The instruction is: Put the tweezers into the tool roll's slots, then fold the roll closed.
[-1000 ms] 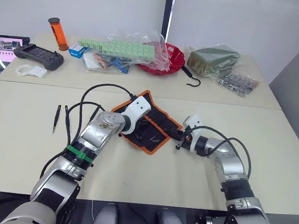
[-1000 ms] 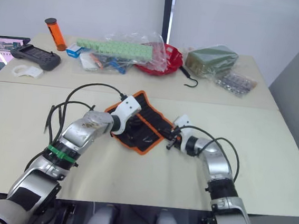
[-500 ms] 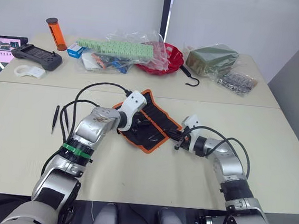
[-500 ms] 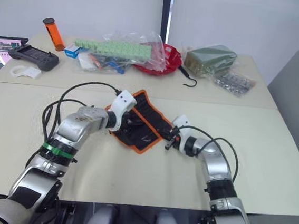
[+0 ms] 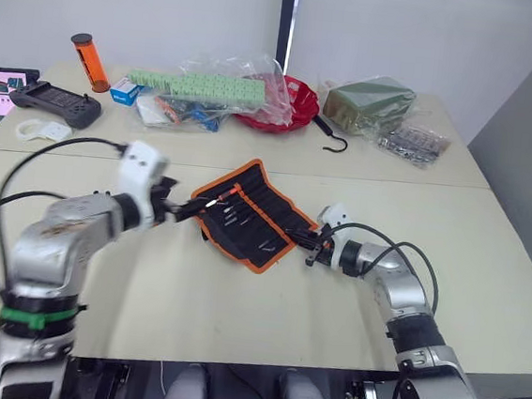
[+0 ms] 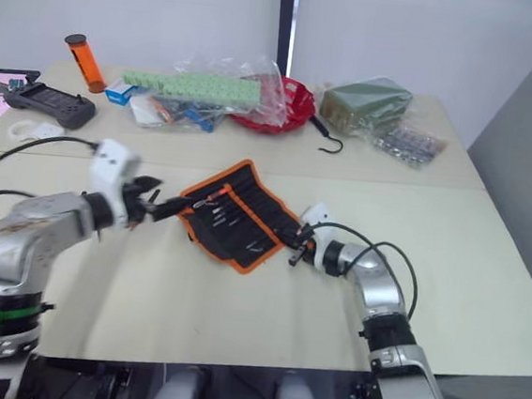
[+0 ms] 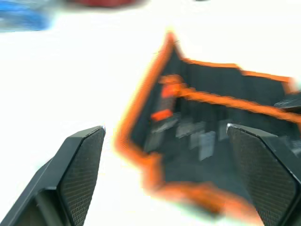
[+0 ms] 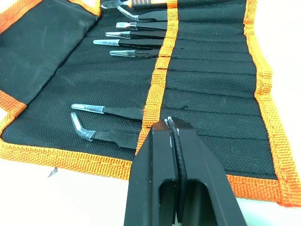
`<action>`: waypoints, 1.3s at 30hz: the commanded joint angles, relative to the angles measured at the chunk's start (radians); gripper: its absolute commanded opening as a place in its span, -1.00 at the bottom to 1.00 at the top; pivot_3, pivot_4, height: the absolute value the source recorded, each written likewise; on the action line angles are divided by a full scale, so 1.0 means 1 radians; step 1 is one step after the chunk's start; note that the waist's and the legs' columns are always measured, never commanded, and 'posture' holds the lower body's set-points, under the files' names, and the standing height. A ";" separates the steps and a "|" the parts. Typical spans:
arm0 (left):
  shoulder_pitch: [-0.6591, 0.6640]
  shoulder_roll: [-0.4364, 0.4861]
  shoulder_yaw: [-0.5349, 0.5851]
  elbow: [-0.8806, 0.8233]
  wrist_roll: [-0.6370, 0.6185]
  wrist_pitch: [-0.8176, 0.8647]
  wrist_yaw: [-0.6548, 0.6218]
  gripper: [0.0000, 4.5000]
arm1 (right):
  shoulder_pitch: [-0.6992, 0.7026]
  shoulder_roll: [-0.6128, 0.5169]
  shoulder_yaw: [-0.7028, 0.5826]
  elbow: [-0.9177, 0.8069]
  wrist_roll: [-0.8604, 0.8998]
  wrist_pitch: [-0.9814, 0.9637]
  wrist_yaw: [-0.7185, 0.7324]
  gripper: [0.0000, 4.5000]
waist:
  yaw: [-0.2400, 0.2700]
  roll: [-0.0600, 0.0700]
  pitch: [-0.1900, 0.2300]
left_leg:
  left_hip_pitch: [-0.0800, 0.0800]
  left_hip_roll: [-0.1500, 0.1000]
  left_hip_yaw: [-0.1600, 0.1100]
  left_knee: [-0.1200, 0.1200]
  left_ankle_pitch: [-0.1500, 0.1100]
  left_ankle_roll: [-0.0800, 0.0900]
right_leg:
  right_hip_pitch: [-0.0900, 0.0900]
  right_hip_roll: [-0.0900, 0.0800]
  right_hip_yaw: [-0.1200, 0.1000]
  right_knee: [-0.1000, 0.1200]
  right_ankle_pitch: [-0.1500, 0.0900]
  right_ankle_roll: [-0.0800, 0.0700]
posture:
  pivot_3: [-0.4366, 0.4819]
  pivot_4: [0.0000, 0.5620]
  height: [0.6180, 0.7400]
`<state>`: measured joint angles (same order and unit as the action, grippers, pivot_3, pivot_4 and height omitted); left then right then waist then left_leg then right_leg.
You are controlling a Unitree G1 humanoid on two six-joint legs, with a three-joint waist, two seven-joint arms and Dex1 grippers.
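Here, L to R across the table [image 5: 235,329]: a game controller [image 5: 57,101] and an orange tube [image 5: 88,60] sit at the far left edge. The left tool [image 5: 182,208] hovers just beside the tool roll's [image 5: 250,219] near-left corner, its fingers [image 7: 80,167] spread wide w/ nothing between them. The tool roll lies unfolded at mid-table, inner face up, orange piping all round. Tweezers [image 8: 136,43] sit in the slots [image 8: 207,70] under the orange inner strip [image 8: 162,61], tips pointing toward the flap; approx. seven tips show in the right wrist view. The right tool [image 8: 170,126] rests at the roll's right edge, fingers pressed together, tips on the strip. Far side: plastic bags [image 5: 216,86], red bowl [image 5: 289,107], black hook [image 5: 333,140].
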<state>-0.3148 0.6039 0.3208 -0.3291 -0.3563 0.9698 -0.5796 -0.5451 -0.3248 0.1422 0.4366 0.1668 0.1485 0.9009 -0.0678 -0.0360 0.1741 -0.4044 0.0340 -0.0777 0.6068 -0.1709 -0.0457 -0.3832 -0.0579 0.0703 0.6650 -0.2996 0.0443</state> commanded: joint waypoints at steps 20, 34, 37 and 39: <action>0.718 -0.262 0.516 -0.069 -0.084 -0.404 0.093 0.95 | -0.059 0.049 0.044 0.222 -0.082 -0.108 0.017 -1.00 | -0.004 -0.007 -0.004 | 0.017 0.005 0.003 -0.001 -0.002 -0.003 | 0.015 0.002 0.000 -0.004 -0.004 -0.007 | -0.05 -0.47 1.00; 0.679 -0.257 0.424 -0.048 -0.081 -0.467 0.173 0.95 | -0.070 0.058 0.039 0.231 -0.078 -0.102 0.022 -1.00 | -0.004 -0.007 -0.004 | 0.017 0.008 0.005 -0.001 -0.003 -0.005 | 0.014 0.004 0.000 -0.004 -0.005 -0.007 | -0.05 -0.47 1.00; 0.618 -0.244 0.398 -0.022 -0.068 -0.456 0.218 0.95 | -0.071 0.064 0.035 0.223 -0.074 -0.097 0.015 -1.00 | -0.006 -0.007 -0.004 | 0.017 0.009 0.005 -0.001 -0.003 -0.005 | 0.014 0.005 0.001 -0.004 -0.005 -0.007 | -0.05 -0.47 1.00; 0.587 -0.231 0.379 -0.008 -0.062 -0.450 0.232 0.95 | -0.070 0.064 0.033 0.222 -0.074 -0.097 0.013 -1.00 | -0.008 -0.007 -0.004 | 0.017 0.010 0.006 -0.001 -0.004 -0.006 | 0.014 0.006 0.001 -0.004 -0.005 -0.007 | -0.05 -0.47 1.00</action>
<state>0.2861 0.3534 0.7053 -0.3338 -0.4283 0.5283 -0.3666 -0.6288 -0.2726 0.1478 0.6277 0.1304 0.0232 0.9317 -0.0753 -0.0430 0.1698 -0.3876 0.0452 -0.0722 0.6059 -0.1751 -0.0521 -0.3696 -0.0504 0.0716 0.6612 -0.3047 0.0370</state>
